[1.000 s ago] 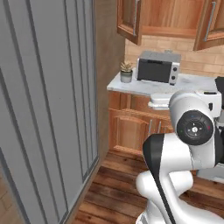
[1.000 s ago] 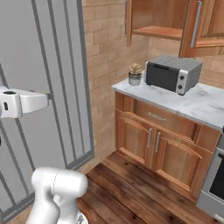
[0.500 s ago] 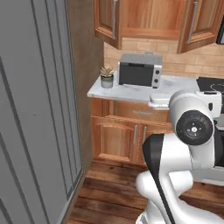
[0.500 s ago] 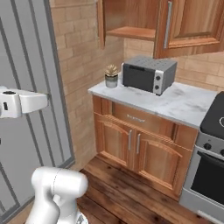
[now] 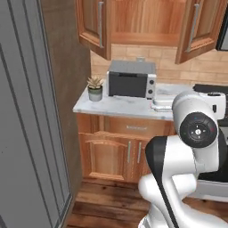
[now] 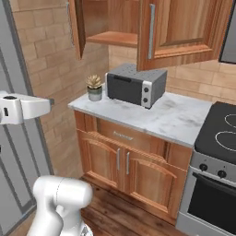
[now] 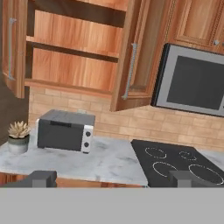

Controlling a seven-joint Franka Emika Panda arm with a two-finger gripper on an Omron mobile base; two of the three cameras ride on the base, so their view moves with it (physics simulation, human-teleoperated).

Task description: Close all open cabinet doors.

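Observation:
Above the counter hangs an upper cabinet with both reddish-brown doors swung open and bare shelves between them. The left cabinet door (image 5: 94,26) (image 6: 75,25) (image 7: 12,46) stands out from the wall, its silver bar handle facing the room. The right cabinet door (image 5: 199,27) (image 6: 183,26) (image 7: 134,54) stands open at an angle. My gripper (image 7: 113,179) is open with nothing between its fingertips. It sits well back from both doors, at about counter height.
A grey toaster oven (image 5: 132,79) and a small potted plant (image 5: 94,87) stand on the marble counter (image 6: 170,117). A black stove (image 6: 220,133) lies to the right, a microwave (image 7: 192,80) above it. A tall grey panel (image 5: 26,133) walls off the left. The lower cabinet doors (image 6: 122,161) are shut.
The whole picture has shifted: the base has driven, bringing counter and upper cabinet closer and more central. The doors have not swung.

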